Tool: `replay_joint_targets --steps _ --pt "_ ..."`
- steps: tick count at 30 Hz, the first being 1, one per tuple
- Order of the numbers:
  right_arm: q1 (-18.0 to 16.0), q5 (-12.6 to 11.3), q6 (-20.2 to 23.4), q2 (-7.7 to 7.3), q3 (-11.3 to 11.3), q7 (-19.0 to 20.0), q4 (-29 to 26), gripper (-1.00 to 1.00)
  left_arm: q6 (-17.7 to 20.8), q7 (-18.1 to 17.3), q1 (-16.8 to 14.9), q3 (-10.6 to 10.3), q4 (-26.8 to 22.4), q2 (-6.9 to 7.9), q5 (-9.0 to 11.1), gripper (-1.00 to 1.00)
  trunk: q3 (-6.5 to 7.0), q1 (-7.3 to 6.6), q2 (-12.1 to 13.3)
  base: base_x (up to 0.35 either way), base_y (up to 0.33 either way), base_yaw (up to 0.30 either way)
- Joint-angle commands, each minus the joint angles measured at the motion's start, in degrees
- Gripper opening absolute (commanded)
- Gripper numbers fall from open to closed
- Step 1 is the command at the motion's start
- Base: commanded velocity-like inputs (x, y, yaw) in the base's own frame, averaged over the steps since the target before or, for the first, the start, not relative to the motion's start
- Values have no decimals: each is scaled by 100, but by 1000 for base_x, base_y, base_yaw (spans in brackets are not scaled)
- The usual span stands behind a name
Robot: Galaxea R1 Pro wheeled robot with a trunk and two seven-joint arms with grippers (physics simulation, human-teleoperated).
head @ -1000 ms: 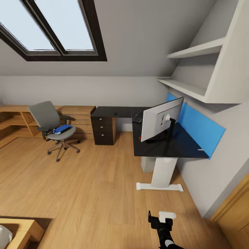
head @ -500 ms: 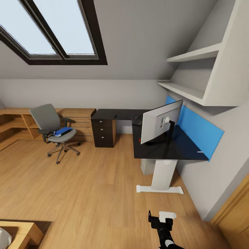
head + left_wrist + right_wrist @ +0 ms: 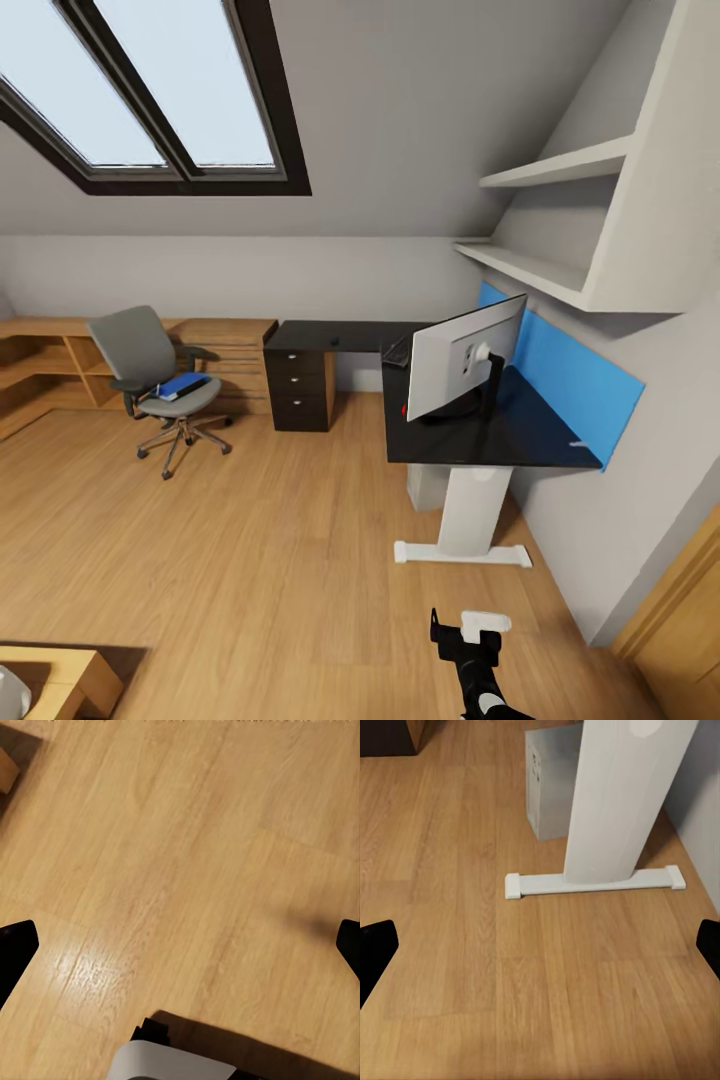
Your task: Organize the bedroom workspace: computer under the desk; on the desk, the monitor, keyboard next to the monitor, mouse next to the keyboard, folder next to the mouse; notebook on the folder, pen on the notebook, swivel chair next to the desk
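Observation:
The black L-shaped desk (image 3: 512, 440) stands against the right wall. On it is the monitor (image 3: 462, 360), its white back towards me, with the dark keyboard (image 3: 398, 347) just behind it. The grey computer (image 3: 547, 784) sits on the floor under the desk beside the white leg (image 3: 619, 802). The swivel chair (image 3: 135, 345) stands far left, apart from the desk, with the blue folder (image 3: 182, 384) on its seat. Mouse, notebook and pen are too small to make out. My right gripper (image 3: 540, 949) hangs open over the floor before the leg. My left gripper (image 3: 180, 949) is open above bare floorboards.
Low wooden cabinets (image 3: 225, 340) line the back wall behind the chair. White shelves (image 3: 540, 265) and a blue panel (image 3: 575, 375) are on the right wall. A wooden furniture corner (image 3: 70, 680) sits near left, a wooden door (image 3: 690, 620) near right.
The whole head view has shifted a little, so the camera has moved. No object has changed place and both grippers stay open.

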Motion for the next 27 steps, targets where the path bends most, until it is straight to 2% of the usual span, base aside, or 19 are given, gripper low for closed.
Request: replay_joint_targets --steps 1,13,22,25,27 --pt "-8 6 -20 -3 12 -28 12 100 -17 15 -5 -15 3 0 14 100 -12 4 -13 0 0 0" --pt "-8 23 -28 -22 24 -28 7 100 -39 14 -5 -24 3 0 13 100 -8 4 -13 0 0 0" --pt "-15 28 57 7 31 -71 -454 100 -39 15 -5 -17 3 0 13 100 -8 4 -13 0 0 0" --pt "-16 22 273 24 31 -76 -814 100 -39 15 -5 -18 3 0 14 100 -8 4 -13 0 0 0" --pt "-16 20 741 50 33 -80 -1288 100 -39 15 -5 -18 3 0 14 100 -8 4 -13 0 0 0"
